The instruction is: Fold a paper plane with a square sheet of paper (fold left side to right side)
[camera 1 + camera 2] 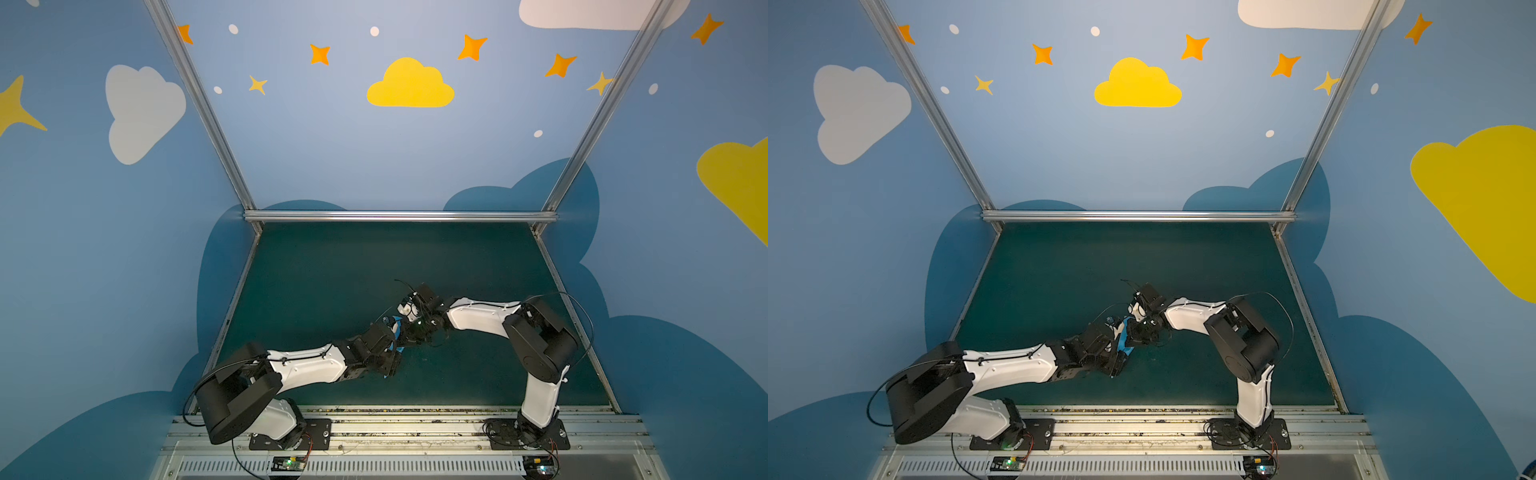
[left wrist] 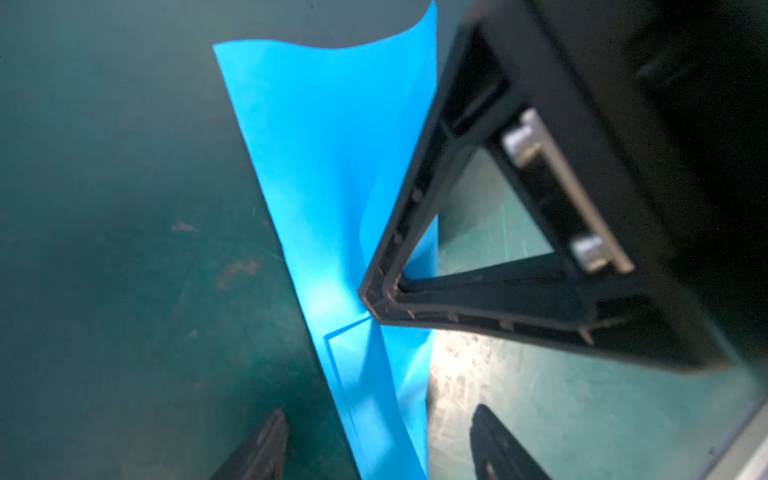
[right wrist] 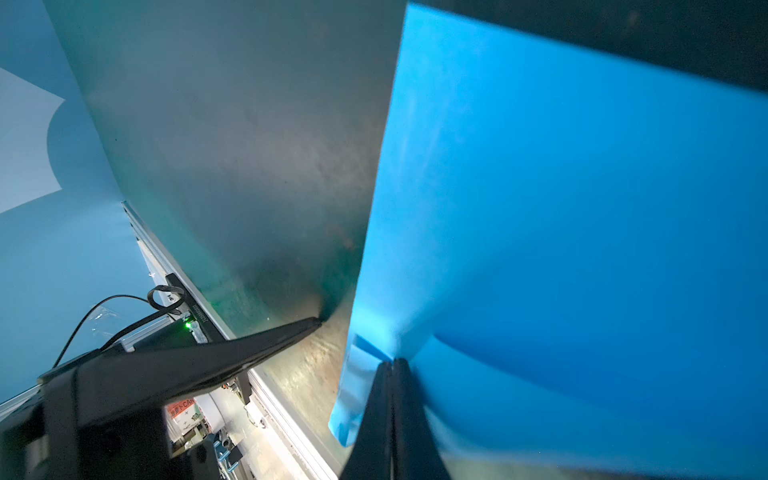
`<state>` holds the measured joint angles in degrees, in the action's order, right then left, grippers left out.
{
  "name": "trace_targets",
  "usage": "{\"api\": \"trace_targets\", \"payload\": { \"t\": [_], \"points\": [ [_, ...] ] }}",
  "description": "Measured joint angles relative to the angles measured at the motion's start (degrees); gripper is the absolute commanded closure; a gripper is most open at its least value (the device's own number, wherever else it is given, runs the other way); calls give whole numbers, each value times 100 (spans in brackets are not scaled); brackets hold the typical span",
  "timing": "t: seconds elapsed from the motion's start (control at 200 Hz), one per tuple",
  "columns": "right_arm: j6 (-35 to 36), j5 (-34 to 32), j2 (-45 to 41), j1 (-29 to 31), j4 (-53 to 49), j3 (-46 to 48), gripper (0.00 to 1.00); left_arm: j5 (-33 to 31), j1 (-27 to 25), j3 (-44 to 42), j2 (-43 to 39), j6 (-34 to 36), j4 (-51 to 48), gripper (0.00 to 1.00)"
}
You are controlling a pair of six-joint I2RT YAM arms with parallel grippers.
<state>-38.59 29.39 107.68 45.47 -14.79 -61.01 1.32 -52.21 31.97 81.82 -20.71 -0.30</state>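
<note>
**Sheet.** The square sheet of paper [image 2: 316,174] stands roughly on edge, doubled over into a narrow curved strip. It sits between my two arms, over the middle of the desk [image 1: 332,270] and a little toward the near edge. In both top views only a sliver of blue [image 1: 397,328] shows between the wrists. I cannot tell whether its lower edge touches the desk.

**Right fingers.** My right fingers [image 3: 390,374] are closed flat on the sheet and pinch it near one end of the strip.

**Left fingers.** My left fingers [image 2: 494,440] stand apart, one on each side of the sheet, with a gap on both sides. They hold nothing.

**Step in hand (judged).** Re-grip with the left so the fold can be set.

1. Hold the right pinch firm; it is the only hold.
2. Centre the sheet between the left fingers before closing, so neither fingertip pushes it aside.
3. Close on both layers together, near the loose edges.
4. Check that the edges align before pressing the crease toward the desk.

**Caution.** The paper is thin and already bowed. A skewed closure is likely to wrinkle it or set a crooked crease.
</note>
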Motion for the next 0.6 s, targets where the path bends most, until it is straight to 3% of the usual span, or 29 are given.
{"api": "trace_targets", "payload": {
  "t": [0.22, 0.601],
  "points": [
    [-22, 7, -2, -2, 35, 17, 100, -157, -9, 2, 59, 63, -2, 56],
    [-68, 22, -431, -11, 31, 20, 99, -251, -4, 0, 120, 74, 55, 67]
  ]
}}
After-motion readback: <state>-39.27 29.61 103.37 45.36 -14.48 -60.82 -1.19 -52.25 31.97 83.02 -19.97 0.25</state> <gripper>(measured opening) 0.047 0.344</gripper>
